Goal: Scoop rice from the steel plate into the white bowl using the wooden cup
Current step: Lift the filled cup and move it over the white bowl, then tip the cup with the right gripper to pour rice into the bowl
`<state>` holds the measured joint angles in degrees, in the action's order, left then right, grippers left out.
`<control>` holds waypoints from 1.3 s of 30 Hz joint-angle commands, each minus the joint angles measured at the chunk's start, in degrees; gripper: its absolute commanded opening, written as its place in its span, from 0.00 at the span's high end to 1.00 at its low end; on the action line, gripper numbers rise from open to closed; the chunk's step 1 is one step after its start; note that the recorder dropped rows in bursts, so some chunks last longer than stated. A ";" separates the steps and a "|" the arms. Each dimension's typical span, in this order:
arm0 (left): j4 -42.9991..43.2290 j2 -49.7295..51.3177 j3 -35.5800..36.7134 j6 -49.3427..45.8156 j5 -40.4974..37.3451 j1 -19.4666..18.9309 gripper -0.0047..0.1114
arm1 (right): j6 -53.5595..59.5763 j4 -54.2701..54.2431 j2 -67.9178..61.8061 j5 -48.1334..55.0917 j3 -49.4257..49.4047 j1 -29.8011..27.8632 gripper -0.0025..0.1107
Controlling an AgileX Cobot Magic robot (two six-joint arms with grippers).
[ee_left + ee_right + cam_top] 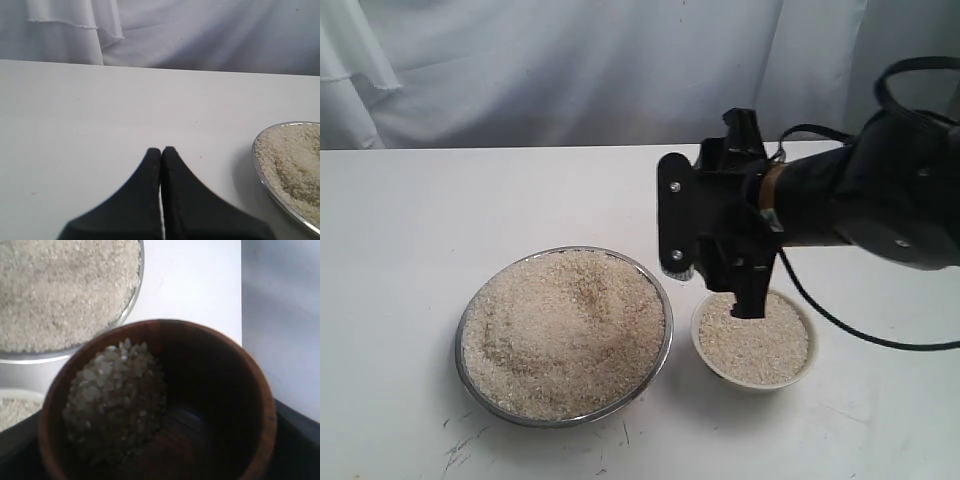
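The steel plate (462, 350) holds a wide mound of rice (565, 330) at the front middle of the table. The white bowl (807, 358) stands just to its right, also filled with rice (755, 348). My right gripper (716, 282) hangs over the bowl's far-left rim, shut on the wooden cup (220, 385). The cup is tilted, with a heap of rice (115, 400) on one side of its dark inside. In the exterior view the gripper hides the cup. My left gripper (161, 150) is shut on nothing, well above bare table beside the plate's rim (260, 172).
The table is white, and a white cloth (570, 70) hangs behind it. A black cable (840, 325) loops down from my right arm past the bowl. Small dark marks (460, 445) dot the table in front of the plate.
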<state>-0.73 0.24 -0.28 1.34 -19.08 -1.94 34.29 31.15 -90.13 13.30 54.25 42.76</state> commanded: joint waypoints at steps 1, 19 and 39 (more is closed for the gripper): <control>0.05 -0.24 0.28 0.01 0.81 0.16 0.96 | -0.48 4.15 5.20 -2.01 -5.59 -3.97 0.98; 0.05 -0.24 0.28 0.01 0.81 0.16 0.96 | -2.15 28.94 9.67 -10.46 -15.46 -10.34 0.98; 0.05 -0.24 0.28 0.01 0.81 0.16 0.96 | -2.82 44.02 2.19 -6.24 -11.80 -9.19 0.98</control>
<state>-0.73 0.24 -0.28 1.34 -19.08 -1.94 31.82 73.05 -87.01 4.70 41.07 32.86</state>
